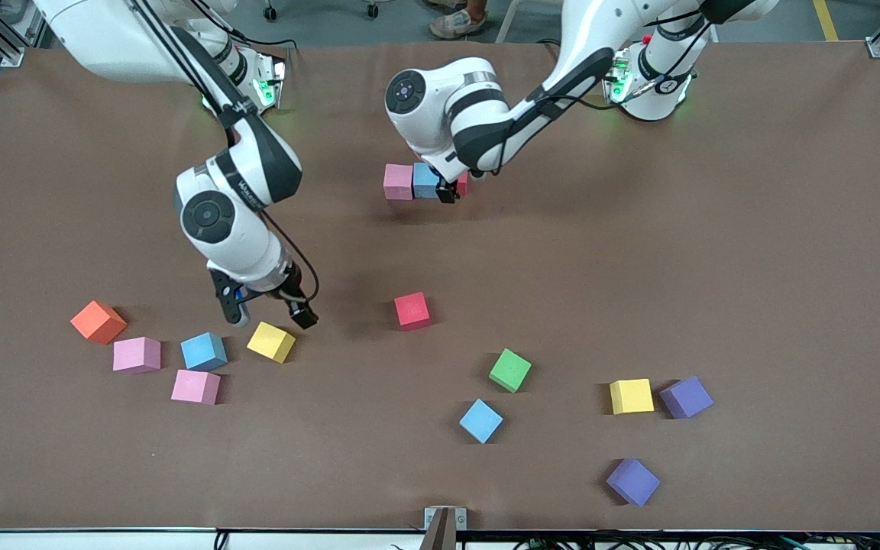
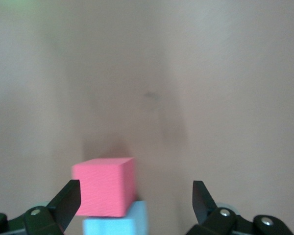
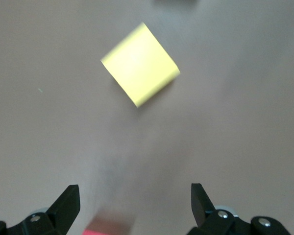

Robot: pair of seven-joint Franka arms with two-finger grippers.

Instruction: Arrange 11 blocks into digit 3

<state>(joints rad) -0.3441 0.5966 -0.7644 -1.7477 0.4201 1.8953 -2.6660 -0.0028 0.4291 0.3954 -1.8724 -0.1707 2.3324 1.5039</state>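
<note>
Pink, blue and red cubes sit in one short row near my bases: the pink cube (image 1: 398, 182) touches the blue cube (image 1: 425, 180), and the red cube (image 1: 462, 184) peeks out past my left arm. I think this is the top row of the 3, so the job has only just begun.

My left gripper (image 1: 448, 189) is well above that row. Its fingers (image 2: 63, 203) are spread wide, and they hold nothing. In the left wrist view the red cube (image 2: 105, 186) lies between them, close to one finger, with the blue one (image 2: 116, 224) under it in the picture. I cannot tell if the red cube touches the blue one.

My right gripper (image 1: 268, 309) hangs high up near a yellow cube (image 1: 271, 341) toward the right arm's end of the tabletop (image 1: 638, 267). Its fingers (image 3: 64, 205) are spread too and hold nothing. The right wrist view shows the yellow cube (image 3: 139, 63) turned at a slant, not yet between them.

All the other cubes lie loose, nearer the front camera: two pink, one blue and an orange one beside the yellow cube, a red one (image 1: 412, 311) in the middle, then green, blue, yellow and two purple.

Next I think I should move my right gripper over the yellow cube, turn it to match the slant, go down and pinch. Foam is soft, so I need only squeeze gently. My left gripper should lift straight up so it does not bump the row.
</note>
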